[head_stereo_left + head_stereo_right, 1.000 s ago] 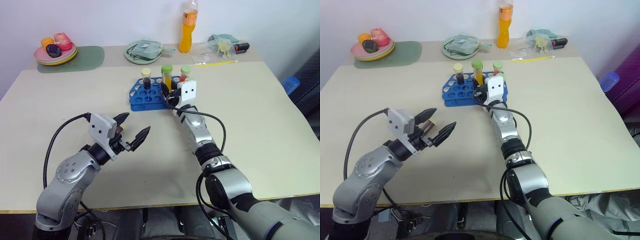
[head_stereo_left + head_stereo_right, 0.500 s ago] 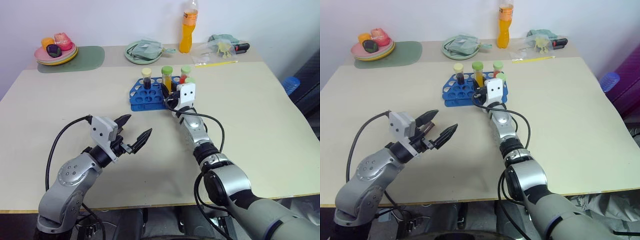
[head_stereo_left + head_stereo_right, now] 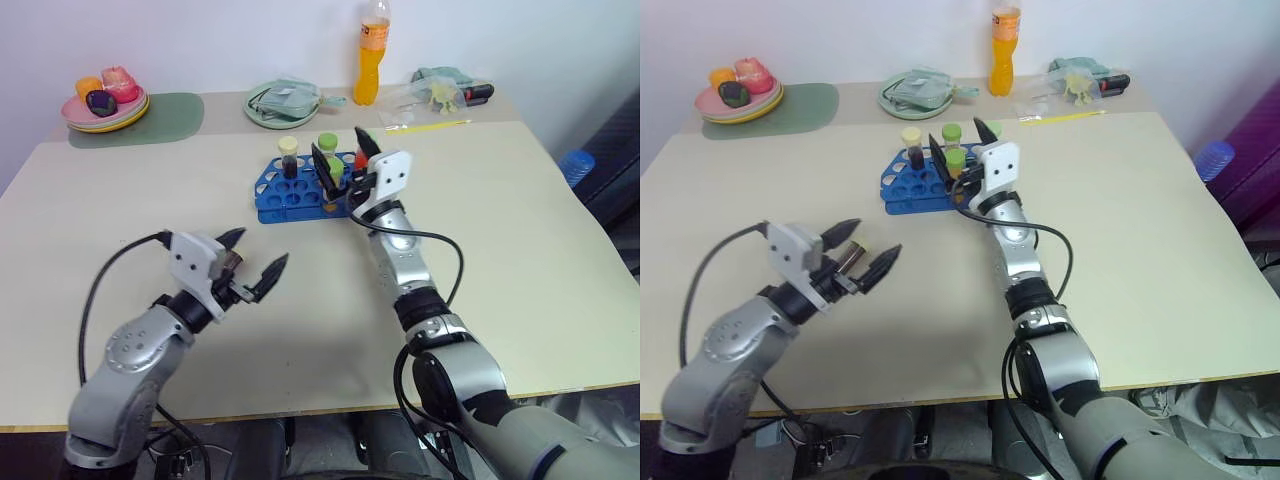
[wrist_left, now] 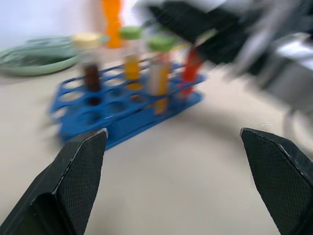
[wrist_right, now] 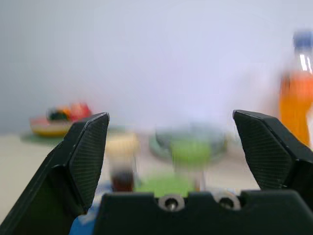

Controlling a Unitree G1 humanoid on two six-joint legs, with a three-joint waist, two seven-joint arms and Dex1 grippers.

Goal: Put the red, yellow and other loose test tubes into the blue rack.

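Left eye view, right claw [image 3: 341,152] spread above racked test tubes [image 3: 327,160]

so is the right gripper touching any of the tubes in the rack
Apart. The right wrist view shows the right gripper open, its fingers raised clear above the test tubes in the blue rack.

My right pincer [image 3: 958,138] stands spread above the blue rack [image 3: 908,186], fingers either side of the green-capped test tubes [image 3: 953,157]; a cream-capped tube [image 3: 911,137] stands to the left. My left pincer [image 3: 866,250] hovers spread over the counter [image 3: 1140,230], well apart from the rack.
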